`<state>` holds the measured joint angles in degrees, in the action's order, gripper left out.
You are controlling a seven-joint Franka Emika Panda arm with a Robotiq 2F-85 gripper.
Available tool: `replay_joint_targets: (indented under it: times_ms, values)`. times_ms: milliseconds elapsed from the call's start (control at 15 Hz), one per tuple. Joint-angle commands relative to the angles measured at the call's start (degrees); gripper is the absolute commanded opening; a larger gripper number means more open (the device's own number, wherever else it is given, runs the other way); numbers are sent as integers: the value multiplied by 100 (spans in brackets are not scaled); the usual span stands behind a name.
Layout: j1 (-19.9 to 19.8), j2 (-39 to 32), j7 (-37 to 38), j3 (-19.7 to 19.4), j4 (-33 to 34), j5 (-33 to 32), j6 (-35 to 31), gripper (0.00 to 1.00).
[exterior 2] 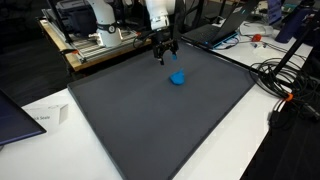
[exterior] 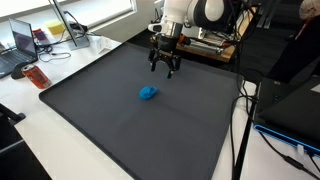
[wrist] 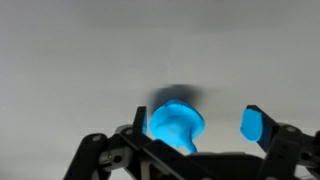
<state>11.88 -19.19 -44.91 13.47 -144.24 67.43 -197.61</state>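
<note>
A small bright blue object (exterior: 148, 93) (exterior 2: 177, 78) lies on the dark mat (exterior: 120, 120) (exterior 2: 150, 120), a little in from its far edge. My gripper (exterior: 165, 66) (exterior 2: 165, 55) hangs open above the mat, nearer the far edge than the object and apart from it, holding nothing. In the wrist view the blue object (wrist: 172, 128) shows with its shadow below my open gripper (wrist: 198, 118), closer to the left finger. The right finger carries a blue pad (wrist: 254, 124). The object's lower part is hidden by the gripper body.
The mat covers most of a white table (exterior: 60, 150). Laptops and clutter (exterior: 30, 45) sit beside one mat edge. Cables (exterior 2: 285, 80) and another laptop (exterior 2: 225, 30) lie off another side. The robot base (exterior: 205, 15) and a wooden frame stand behind the far edge.
</note>
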Motion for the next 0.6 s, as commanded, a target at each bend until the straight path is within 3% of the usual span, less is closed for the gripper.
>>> replay_joint_targets:
  times_ms: [0, 267, 533]
  values:
    - [571, -314, -351, -441, 328, 573, -224, 100]
    - [993, -325, -854, -876, 581, 1246, -103, 100]
    - [1166, -348, -1504, -1103, 828, 1884, 54, 100]
